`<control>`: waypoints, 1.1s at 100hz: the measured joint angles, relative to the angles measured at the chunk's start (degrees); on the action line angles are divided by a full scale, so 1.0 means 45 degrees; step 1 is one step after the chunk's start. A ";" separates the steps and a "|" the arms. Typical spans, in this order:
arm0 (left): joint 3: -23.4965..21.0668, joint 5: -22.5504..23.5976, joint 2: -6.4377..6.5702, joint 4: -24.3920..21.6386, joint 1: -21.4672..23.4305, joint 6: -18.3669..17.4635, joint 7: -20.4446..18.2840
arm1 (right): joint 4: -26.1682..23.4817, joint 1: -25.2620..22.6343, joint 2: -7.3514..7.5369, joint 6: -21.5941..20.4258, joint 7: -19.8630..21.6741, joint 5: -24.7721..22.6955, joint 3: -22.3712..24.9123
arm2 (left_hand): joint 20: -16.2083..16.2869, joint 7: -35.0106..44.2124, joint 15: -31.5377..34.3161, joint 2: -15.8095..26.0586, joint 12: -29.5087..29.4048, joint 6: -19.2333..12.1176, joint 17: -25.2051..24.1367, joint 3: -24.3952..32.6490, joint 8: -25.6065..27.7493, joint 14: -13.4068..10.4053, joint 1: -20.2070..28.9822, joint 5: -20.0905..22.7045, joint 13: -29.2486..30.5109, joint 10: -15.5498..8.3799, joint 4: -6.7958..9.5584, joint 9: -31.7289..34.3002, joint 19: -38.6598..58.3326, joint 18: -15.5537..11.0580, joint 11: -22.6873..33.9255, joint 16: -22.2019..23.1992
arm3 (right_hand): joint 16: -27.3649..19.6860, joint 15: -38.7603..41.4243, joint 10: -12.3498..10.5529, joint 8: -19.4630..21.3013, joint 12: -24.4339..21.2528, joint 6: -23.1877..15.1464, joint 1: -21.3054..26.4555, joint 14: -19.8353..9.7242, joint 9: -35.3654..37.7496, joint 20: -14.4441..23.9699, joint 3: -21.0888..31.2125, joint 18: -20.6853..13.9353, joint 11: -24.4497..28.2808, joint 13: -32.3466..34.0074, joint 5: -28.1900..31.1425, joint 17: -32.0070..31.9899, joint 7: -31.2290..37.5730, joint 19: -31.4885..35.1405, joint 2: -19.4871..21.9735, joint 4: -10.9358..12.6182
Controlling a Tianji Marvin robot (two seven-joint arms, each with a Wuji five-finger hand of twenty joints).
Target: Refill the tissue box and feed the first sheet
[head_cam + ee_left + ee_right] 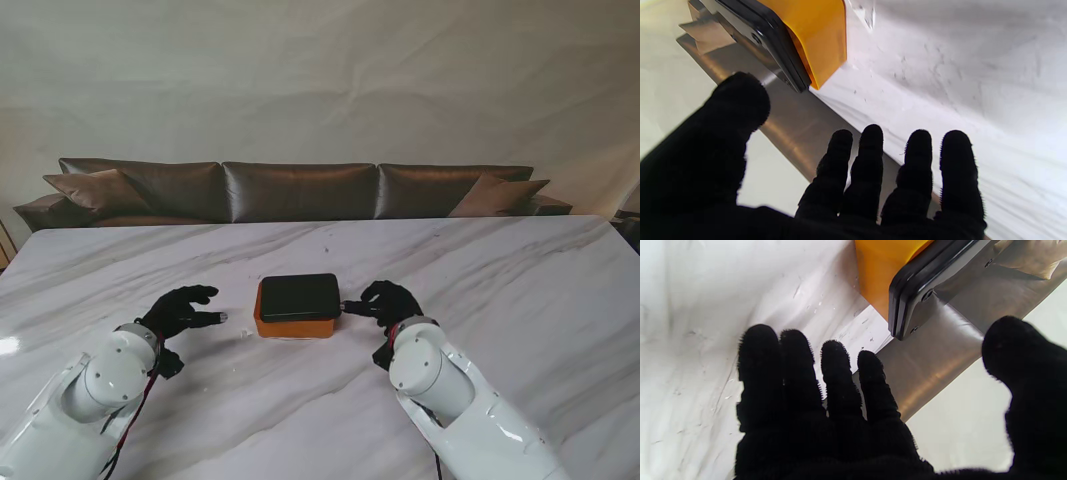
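The tissue box (297, 306) — an orange body under a black lid (300, 295) — sits flat on the marble counter (520, 290), between the two hands and a little farther from me than either wrist. No sheet shows from the top, the lid looks fully seated, and no refill pack of tissues can be made out anywhere on the counter.

The right hand (385, 302) is just beside the box's right end, its fingertips (835, 353) reaching toward the lid's edge; whether they actually touch it I cannot tell. From its wrist view the fingers are spread wide and hold nothing, with the black lid (923, 290) and orange wall (880, 270) just ahead of the thumb. The left hand (180, 310) is also wide and empty, fingers (870, 140) fanned, but it stands clearly apart from the box's left end, with bare counter between. In its wrist view the box corner (820, 40) lies ahead of the fingers, not within reach.

Judging by this, the task is at its opening step: approaching the box to get the lid off. The next move calls for the left hand to close in and steady the orange body while the right hooks fingertips under the lid's lip — a low, shallow edge, so the grip has to be precise or the whole box will slide on the smooth marble.
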 measured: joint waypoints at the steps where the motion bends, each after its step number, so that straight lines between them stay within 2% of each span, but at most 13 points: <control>1: 0.0021 0.0033 -0.0006 0.0013 0.0026 -0.0033 0.0137 | -0.0018 -0.0027 0.0000 -0.0017 -0.0029 -0.0010 -0.0004 | 0.0000 0.0000 0.0000 -0.0046 0.0000 0.0000 0.0000 0.0034 0.0000 0.0000 -0.0008 -0.0004 -0.0002 -0.0001 -0.0009 -0.0083 0.0000 0.0000 0.0000 0.0000 | 0.0002 0.0001 -0.0039 0.0003 0.0001 -0.0058 0.0001 -0.0008 0.0089 0.0002 0.0000 -0.0009 0.0000 0.0003 0.0000 0.0000 0.0005 0.0031 0.0000 0.0000; 3: 0.0055 0.0084 -0.0018 0.0034 0.0066 -0.0083 0.0311 | -0.0045 -0.0071 -0.0002 -0.0050 -0.0092 -0.0012 -0.0011 | 0.0030 0.0000 0.0031 -0.0109 0.0000 0.0000 0.0000 0.0198 0.0001 0.0000 -0.0138 -0.0004 -0.0002 -0.0001 -0.0011 -0.0120 0.0000 -0.0001 0.0000 0.0023 | 0.0004 0.0007 -0.0078 0.0021 0.0009 -0.0101 0.0001 -0.0010 0.0316 0.0005 0.0000 -0.0009 0.0022 0.0013 0.0000 0.0000 0.0023 0.0040 0.0000 0.0000; 4: 0.0073 0.0109 -0.0025 0.0045 0.0085 -0.0105 0.0377 | -0.0058 -0.0093 -0.0002 -0.0070 -0.0127 -0.0012 -0.0016 | 0.0062 0.0000 0.0058 -0.0161 0.0000 0.0000 0.0000 0.0260 0.0001 0.0000 -0.0174 -0.0004 -0.0002 -0.0004 -0.0011 -0.0112 0.0953 -0.0002 0.0000 0.0026 | 0.0005 0.0012 -0.0089 0.0028 0.0011 -0.0104 0.0004 -0.0017 0.0316 0.0006 0.0000 -0.0010 0.0024 0.0029 0.0000 0.0000 0.0033 0.0043 0.0000 0.0000; 9: 0.0175 0.0255 -0.0055 0.0098 0.0157 -0.0206 0.0516 | -0.0099 -0.0181 -0.0014 -0.0166 -0.0295 0.0016 -0.0045 | 0.0199 0.0000 0.0159 -0.0282 0.0000 -0.0001 0.0010 0.0552 0.0001 0.0000 -0.0364 -0.0004 -0.0002 -0.0006 -0.0018 -0.0112 0.0953 -0.0002 0.0000 0.0138 | 0.0012 0.0032 -0.0126 0.0087 0.0067 -0.0116 0.0166 -0.0060 0.0244 0.0012 0.0011 -0.0013 0.0029 0.0137 0.0000 0.0002 0.0116 0.0047 -0.0004 -0.0002; 13: 0.0283 0.0439 -0.0072 0.0140 0.0195 -0.0291 0.0545 | -0.0106 -0.0226 -0.0022 -0.0233 -0.0361 0.0044 -0.0074 | 0.0289 0.0000 0.0222 -0.0498 0.0000 -0.0001 0.0023 0.0676 0.0001 0.0000 -0.0518 -0.0004 -0.0003 -0.0006 -0.0302 -0.0112 0.0953 -0.0002 0.0000 0.0154 | 0.0045 0.0046 -0.0170 0.0142 0.0098 -0.0122 0.0328 -0.0061 0.0244 0.0041 0.0016 -0.0015 0.0139 0.0139 0.0000 0.0002 0.0139 0.0050 -0.0018 -0.0005; 27: 0.0706 0.1294 -0.0124 0.0288 0.0294 -0.0567 0.0964 | -0.0107 -0.0295 -0.0036 -0.0380 -0.0503 -0.0045 -0.0226 | 0.0485 0.0000 0.0351 -0.0854 0.0004 -0.0001 0.0140 0.1177 0.0001 -0.0026 -0.0622 -0.0004 -0.0002 -0.0006 -0.0307 -0.0109 0.1158 -0.0002 0.0000 0.0298 | 0.0330 0.0325 -0.0395 0.0464 0.0398 -0.0414 0.1266 -0.0210 0.0439 0.0156 -0.0214 -0.0035 0.0335 0.0435 0.0023 0.0007 0.0405 0.0193 -0.0025 -0.0015; 30: 0.0752 0.1323 -0.0138 0.0296 0.0323 -0.0605 0.1023 | -0.0097 -0.0298 -0.0038 -0.0401 -0.0576 -0.0218 -0.0287 | 0.0493 0.0000 0.0357 -0.0942 0.0005 -0.0001 0.0145 0.1332 0.0001 -0.0073 -0.0692 -0.0004 -0.0002 -0.0006 -0.0329 -0.0107 0.1158 -0.0002 0.0000 0.0309 | 0.0464 0.0466 -0.0458 0.0566 0.0491 -0.0533 0.1461 -0.0285 0.0585 0.0245 -0.0263 -0.0082 0.0466 0.0553 0.0099 0.0047 0.0493 0.0240 -0.0024 -0.0015; 31: 0.0764 0.1325 -0.0142 0.0296 0.0333 -0.0614 0.1037 | -0.0094 -0.0300 -0.0038 -0.0407 -0.0601 -0.0304 -0.0309 | 0.0496 0.0000 0.0370 -0.0997 0.0005 -0.0001 0.0145 0.1335 0.0001 -0.0078 -0.0750 -0.0004 -0.0002 -0.0006 -0.0457 -0.0108 0.1158 -0.0002 0.0000 0.0311 | 0.0495 0.0484 -0.0480 0.0629 0.0497 -0.0593 0.1485 -0.0326 0.0638 0.0266 -0.0267 -0.0085 0.0478 0.0644 0.0154 0.0061 0.0689 0.0326 -0.0025 -0.0015; 38: 0.0850 0.1328 -0.0167 0.0308 0.0384 -0.0645 0.1114 | -0.0087 -0.0329 -0.0038 -0.0412 -0.0762 -0.1132 -0.0467 | 0.0552 0.0000 0.0466 -0.1015 0.0006 -0.0001 0.0151 0.1477 0.0001 -0.0110 -0.0750 -0.0004 -0.0002 -0.0008 -0.0459 -0.0107 0.1158 -0.0002 0.0000 0.0350 | 0.0848 0.0882 -0.0727 0.0945 0.0739 -0.0760 0.1944 -0.0527 0.0651 0.0359 -0.0526 -0.0228 0.0767 0.0931 0.0161 0.0189 0.0837 0.0556 -0.0052 -0.0018; 45: 0.0987 0.1456 -0.0180 0.0382 0.0393 -0.0679 0.1346 | -0.0093 -0.0363 -0.0030 -0.0361 -0.0900 -0.1782 -0.0628 | 0.0593 0.0000 0.0472 -0.1140 0.0030 -0.0001 0.0154 0.1627 0.0002 -0.0124 -0.0750 -0.0004 -0.0002 -0.0009 -0.0459 -0.0107 0.1158 -0.0002 0.0000 0.0429 | 0.1235 0.1250 -0.0897 0.1228 0.1137 -0.0919 0.2258 -0.0732 0.0825 0.0462 -0.0683 -0.0370 0.1096 0.1263 0.0161 0.0352 0.1051 0.0822 -0.0142 -0.0301; 56: 0.1229 0.1939 -0.0238 0.0646 0.0377 -0.0814 0.2046 | -0.0115 -0.0371 0.0002 -0.0073 -0.1008 -0.2135 -0.0911 | 0.0607 0.0001 0.0472 -0.1285 0.0056 -0.0001 0.0154 0.1838 0.0002 -0.0129 -0.0750 -0.0004 -0.0001 -0.0009 -0.0588 -0.0107 0.1522 -0.0004 0.0000 0.0442 | 0.1659 0.1704 -0.1073 0.1594 0.1600 -0.1159 0.2394 -0.0984 0.0837 0.0601 -0.0831 -0.0579 0.1477 0.1511 0.0160 0.0582 0.1469 0.1024 -0.0145 -0.0617; 73: 0.1609 0.2616 -0.0281 0.1041 0.0226 -0.0835 0.2478 | -0.0071 -0.0330 0.0056 0.0260 -0.1018 -0.2958 -0.1217 | 0.0625 -0.0017 0.0494 -0.1408 0.0122 -0.0001 0.0157 0.2120 0.0002 -0.0131 -0.0902 -0.0004 0.0001 -0.0009 -0.0640 -0.0107 0.1719 -0.0004 0.0109 0.0507 | 0.1901 0.2033 -0.1201 0.1831 0.1900 -0.1221 0.2354 -0.1071 0.0840 0.0745 -0.0832 -0.0670 0.1753 0.1648 0.0160 0.0728 0.1766 0.1327 -0.0145 -0.0622; 110: 0.2382 0.2349 -0.0406 0.2089 -0.0413 -0.1116 0.3002 | 0.0524 0.0132 -0.0019 0.0478 -0.1260 -0.2915 -0.1739 | 0.0742 -0.0038 0.0648 -0.1534 0.0160 -0.0001 0.0157 0.2277 0.0002 -0.0131 -0.1026 0.0172 0.0004 -0.0009 -0.0650 -0.0094 0.2267 -0.0005 0.0253 0.0610 | 0.2184 0.2319 -0.1357 0.2147 0.2229 -0.1675 0.2358 -0.1172 0.1121 0.0895 -0.0832 -0.0695 0.2199 0.1961 0.0615 0.0931 0.2178 0.1515 -0.0145 -0.0623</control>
